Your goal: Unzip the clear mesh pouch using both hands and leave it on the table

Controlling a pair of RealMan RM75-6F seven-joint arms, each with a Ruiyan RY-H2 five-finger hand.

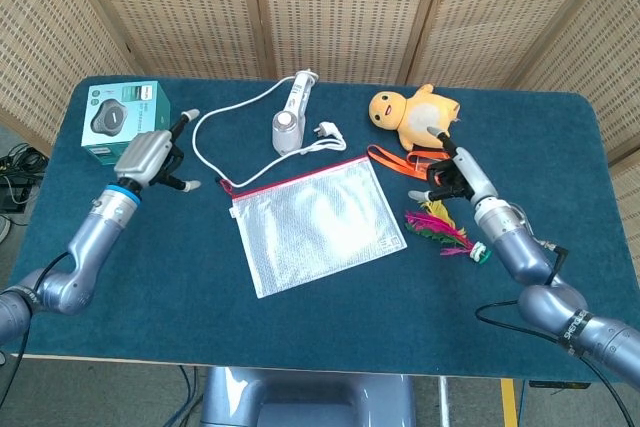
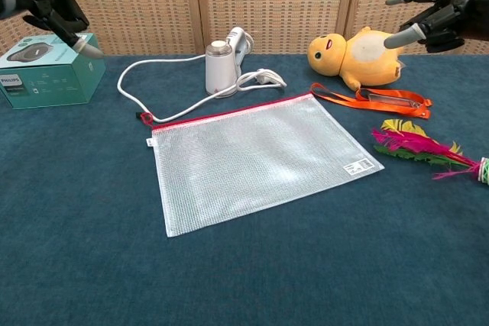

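Observation:
The clear mesh pouch (image 1: 317, 224) (image 2: 256, 158) with a red zipper edge lies flat on the blue table, its red pull at the left end of the zipper (image 2: 143, 117). My left hand (image 1: 150, 155) (image 2: 57, 1) hovers to the pouch's left, by the teal box, fingers spread and holding nothing. My right hand (image 1: 452, 169) (image 2: 435, 13) is raised off the pouch's right corner with its fingers apart, also empty. Neither hand touches the pouch.
A teal Philips box (image 1: 125, 121) stands at the back left. A white appliance with its cord (image 1: 291, 113) lies behind the pouch. A yellow plush duck (image 1: 414, 115), an orange lanyard (image 2: 372, 97) and pink-green feathers (image 2: 421, 147) lie at the right.

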